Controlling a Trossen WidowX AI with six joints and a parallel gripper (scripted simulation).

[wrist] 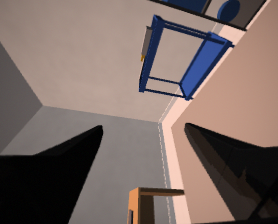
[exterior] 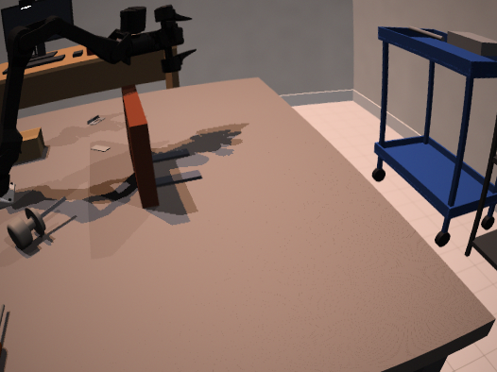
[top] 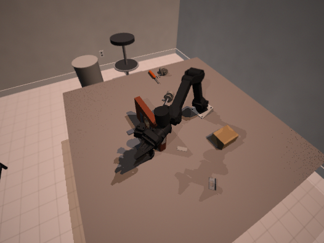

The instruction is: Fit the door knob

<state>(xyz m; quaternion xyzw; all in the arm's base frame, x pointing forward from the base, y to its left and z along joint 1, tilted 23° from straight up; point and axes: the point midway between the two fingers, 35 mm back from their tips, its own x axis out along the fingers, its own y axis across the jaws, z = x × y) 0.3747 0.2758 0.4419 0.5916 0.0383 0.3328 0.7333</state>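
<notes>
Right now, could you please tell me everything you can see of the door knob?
The door knob is dull grey and looks like metal: a rounded knob, a round plate behind it and a thin spindle. It lies on its side on the table, near the arm's base and apart from the upright wooden block. Nothing grips it; the gripper hangs open above.

Workshop: blue cart [exterior: 427, 51], screwdriver [top: 153, 74], stool [top: 122, 39].

We see the single arm [exterior: 71, 32] rising from its base, bending at the elbow and stretching out level, high above the table. Its gripper [exterior: 181, 36] hangs in the air — jaws spread to their widest, nothing between them. In the wrist view both dark fingers frame open space.
</notes>
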